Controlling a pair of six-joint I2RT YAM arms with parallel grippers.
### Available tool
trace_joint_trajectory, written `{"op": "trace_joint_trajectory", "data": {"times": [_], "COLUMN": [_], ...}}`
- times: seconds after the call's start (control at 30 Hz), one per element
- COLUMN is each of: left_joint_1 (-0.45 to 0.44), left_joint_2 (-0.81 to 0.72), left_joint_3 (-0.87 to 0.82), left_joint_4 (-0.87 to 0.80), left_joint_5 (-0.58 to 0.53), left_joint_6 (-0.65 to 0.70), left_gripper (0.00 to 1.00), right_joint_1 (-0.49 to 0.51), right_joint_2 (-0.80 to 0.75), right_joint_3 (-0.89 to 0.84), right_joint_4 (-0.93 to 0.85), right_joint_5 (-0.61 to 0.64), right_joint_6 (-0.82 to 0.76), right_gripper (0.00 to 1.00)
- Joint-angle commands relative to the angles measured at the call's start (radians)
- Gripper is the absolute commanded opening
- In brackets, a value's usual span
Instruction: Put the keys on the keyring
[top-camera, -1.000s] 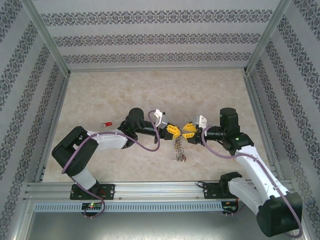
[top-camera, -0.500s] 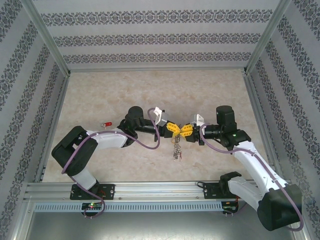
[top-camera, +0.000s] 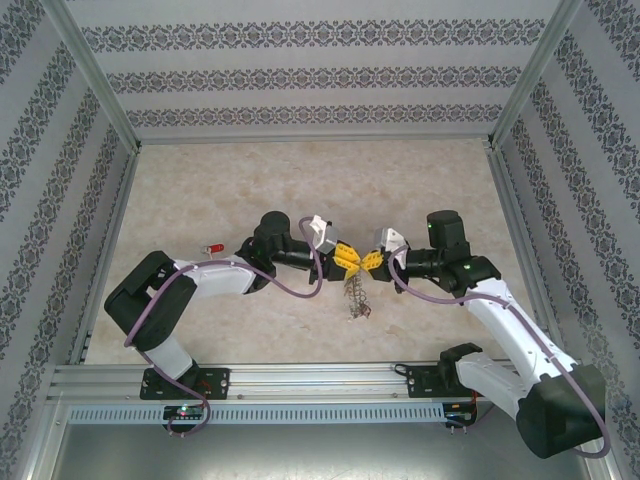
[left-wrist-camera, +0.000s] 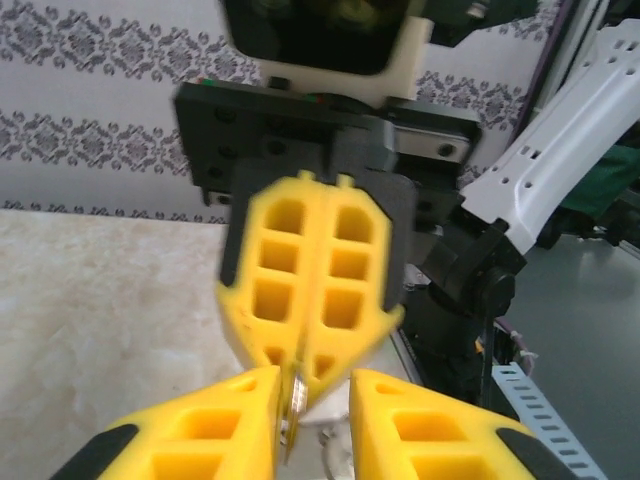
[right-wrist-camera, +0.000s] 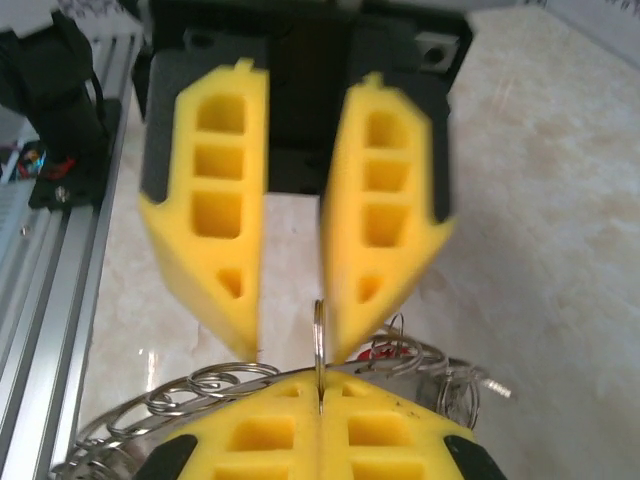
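Dangling mid-desk (top-camera: 200, 330), the keyring (top-camera: 357, 295), keys (top-camera: 365, 312) at its near end. Right end effector (top-camera: 368, 266) clamped shut on its top wire. Left end effector (top-camera: 350, 264) opposite, narrowly parted around that wire. Far left: red-tagged key (top-camera: 215, 246) lying apart.

Grey-and-white floral striped wallpaper walls (top-camera: 320, 75) enclose a beige marbled tabletop (top-camera: 300, 180). Silver aluminium rails (top-camera: 300, 380) line its near edge.
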Motion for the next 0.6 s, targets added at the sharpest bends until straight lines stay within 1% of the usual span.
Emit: {"op": "trace_joint_trajectory", "data": {"times": [0.0,0.1,0.23,0.43,0.57], "left_joint_1": [0.02,0.056,0.08,0.076,0.044], "left_joint_2": [-0.056,-0.079,-0.105,-0.09,-0.071], "left_joint_3": [0.002,-0.026,-0.063,-0.075,-0.049], "left_joint_4": [-0.099,-0.108,-0.156,-0.147,-0.185], "left_joint_5": [-0.016,0.004,-0.01,-0.01,-0.007], "left_joint_6": [0.095,0.087,0.115,0.108,0.139], "left_gripper": [0.26,0.26,0.28,0.29,0.3], "right_joint_1": [0.04,0.064,0.086,0.128,0.153], "right_joint_2": [0.021,0.052,0.101,0.167,0.207], "right_joint_3": [0.06,0.105,0.167,0.256,0.298], "right_joint_4": [-0.162,-0.248,-0.346,-0.47,-0.515], "right_joint_5": [0.088,0.157,0.247,0.369,0.421], "right_joint_6": [-0.099,-0.136,-0.184,-0.259,-0.29], "right_gripper": [0.0,0.0,0.0,0.0,0.0]}}
